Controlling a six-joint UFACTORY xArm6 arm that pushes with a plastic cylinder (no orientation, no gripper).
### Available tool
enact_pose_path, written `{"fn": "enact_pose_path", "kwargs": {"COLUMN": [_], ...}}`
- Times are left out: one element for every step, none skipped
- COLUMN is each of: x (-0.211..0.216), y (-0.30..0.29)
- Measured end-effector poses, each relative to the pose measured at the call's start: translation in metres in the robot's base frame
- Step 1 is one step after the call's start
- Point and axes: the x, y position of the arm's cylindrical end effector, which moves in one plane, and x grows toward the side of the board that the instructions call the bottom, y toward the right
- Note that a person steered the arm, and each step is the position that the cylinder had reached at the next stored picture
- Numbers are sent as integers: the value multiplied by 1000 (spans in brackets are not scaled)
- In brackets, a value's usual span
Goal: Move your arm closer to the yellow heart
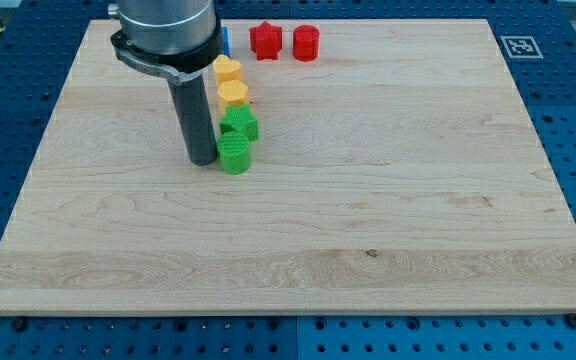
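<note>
Blue pegboard (568,150) surrounds a pale wooden board (368,220) that fills most of the camera view, with a small black-and-white marker (516,45) at the board's top right corner.

Near the board's top left stands the arm's dark rod, under a wide grey collar (164,35). My tip (203,160) rests on the wood just to the left of a green round block (235,155), close enough that I cannot tell whether they touch. The arm carries no claw, so there is nothing to be apart or together.

Four blocks run in a column beside the rod. From the bottom: the green round block, a second green block (239,125) touching it, a yellow block (233,96), and the yellow heart (227,69) at the top. The heart sits up and to the right of my tip, close by the rod's shaft.

A sliver of a blue block (225,40) shows behind the collar. Further right, near the top edge, are a red star block (265,40) and a red round block (306,43).
</note>
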Motion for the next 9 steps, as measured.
{"fn": "enact_pose_path", "kwargs": {"x": [-19, -58, -97, -121, -129, -141, -141, -141, -141], "y": [-33, -45, -45, -45, -45, -45, -45, -39, -25]}}
